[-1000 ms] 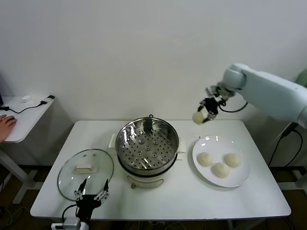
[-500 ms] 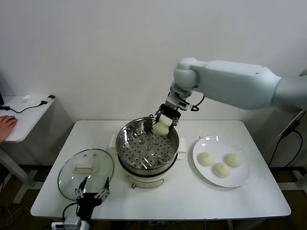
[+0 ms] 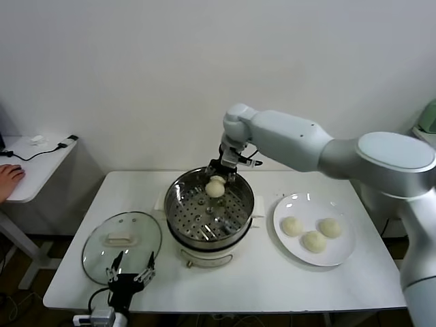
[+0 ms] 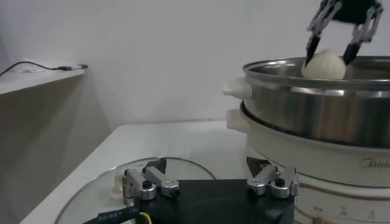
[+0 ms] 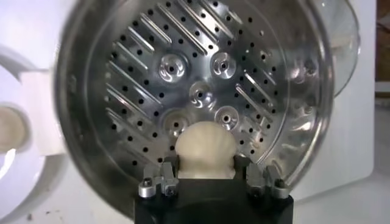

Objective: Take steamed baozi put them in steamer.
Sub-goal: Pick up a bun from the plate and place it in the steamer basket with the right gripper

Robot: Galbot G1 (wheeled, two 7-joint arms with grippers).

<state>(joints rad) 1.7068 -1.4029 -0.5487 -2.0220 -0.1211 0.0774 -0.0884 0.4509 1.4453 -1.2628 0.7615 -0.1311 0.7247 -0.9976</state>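
Note:
My right gripper (image 3: 216, 182) is shut on a pale baozi (image 3: 215, 187) and holds it over the far part of the steel steamer (image 3: 176, 193), just above its perforated tray (image 5: 201, 79). The right wrist view shows the baozi (image 5: 204, 149) clamped between the fingers. The left wrist view shows that same baozi (image 4: 324, 64) level with the steamer rim (image 4: 317, 85). Three more baozi (image 3: 312, 235) lie on the white plate (image 3: 344, 253) to the right. My left gripper (image 3: 129, 276) is open and empty, parked at the table's front left edge by the glass lid (image 3: 122, 238).
The glass lid also shows in the left wrist view (image 4: 91, 195), just beyond my left fingers. A white side table (image 3: 34, 163) with a cable and a person's hand (image 3: 8, 178) stands at the far left. A white wall is behind the table.
My right arm has carried the baozi from above the plate's far side leftward over the steamer and lowered it toward the tray. The left arm has not moved.

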